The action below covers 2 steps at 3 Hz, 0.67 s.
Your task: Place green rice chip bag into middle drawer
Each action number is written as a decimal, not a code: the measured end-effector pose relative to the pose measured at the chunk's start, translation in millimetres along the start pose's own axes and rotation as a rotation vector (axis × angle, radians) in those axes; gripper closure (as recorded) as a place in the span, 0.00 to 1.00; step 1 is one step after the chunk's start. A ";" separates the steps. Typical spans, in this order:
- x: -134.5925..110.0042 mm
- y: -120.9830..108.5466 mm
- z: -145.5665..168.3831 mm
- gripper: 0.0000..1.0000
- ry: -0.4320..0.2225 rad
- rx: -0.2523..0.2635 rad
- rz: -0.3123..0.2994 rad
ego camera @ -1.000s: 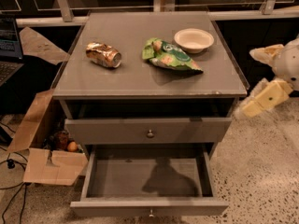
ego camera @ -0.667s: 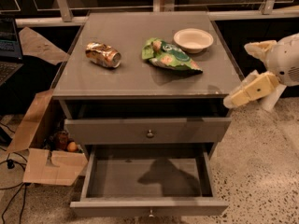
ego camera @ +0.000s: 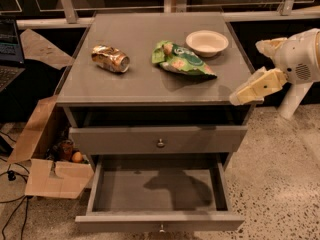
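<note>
Off the cabinet top's right edge, the gripper, wide open, should reach left over the green rice chip bag, avoiding the nearby white bowl

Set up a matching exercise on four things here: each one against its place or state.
Things:
1. green rice chip bag
2. gold-brown can
3. middle drawer
4. gripper

Places or states:
A. pulled out, bare grey floor showing
B. lying on its side, left on the cabinet top
C. open, just off the cabinet top's front right corner
D. on the cabinet top, beside the white bowl

Pairs: 1-D, 2-B, 3-A, 4-C.
</note>
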State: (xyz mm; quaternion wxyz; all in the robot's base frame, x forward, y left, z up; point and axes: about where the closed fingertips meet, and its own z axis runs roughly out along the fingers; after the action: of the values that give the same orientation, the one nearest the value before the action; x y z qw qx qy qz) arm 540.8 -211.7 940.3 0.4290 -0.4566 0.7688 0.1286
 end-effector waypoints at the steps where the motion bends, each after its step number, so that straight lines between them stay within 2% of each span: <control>1: -0.7 1.7 0.3 0.00 0.000 0.013 0.008; 2: 11.0 -6.4 27.3 0.00 -0.044 0.068 0.096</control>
State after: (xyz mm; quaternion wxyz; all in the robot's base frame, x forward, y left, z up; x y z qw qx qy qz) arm 558.4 -205.6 916.7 0.4542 -0.4014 0.7842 0.1329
